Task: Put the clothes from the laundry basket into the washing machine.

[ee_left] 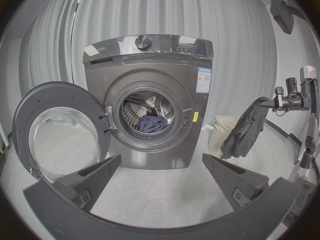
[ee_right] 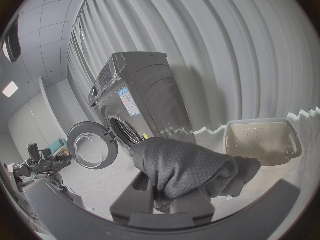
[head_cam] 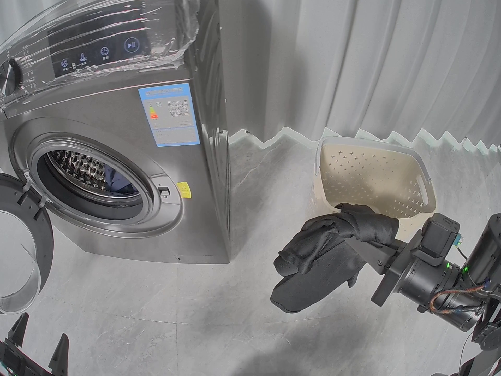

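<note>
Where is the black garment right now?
In the head view the black garment hangs at right, held by the right hand, on the near side of the laundry basket and to the right of the washing machine.

This looks like a staged laundry corner in a lab or test studio. A grey front-loading washer (head_cam: 120,147) stands on a pale stone-look floor (head_cam: 156,298). It has protective film (head_cam: 167,22) over its control panel (head_cam: 99,53) and an energy label (head_cam: 168,114) on its front. Floor-length pale curtains (head_cam: 365,53) form the backdrop. A cream basket (head_cam: 365,178) sits nearby. Office-style ceiling panels (ee_right: 50,17) run overhead.
</note>
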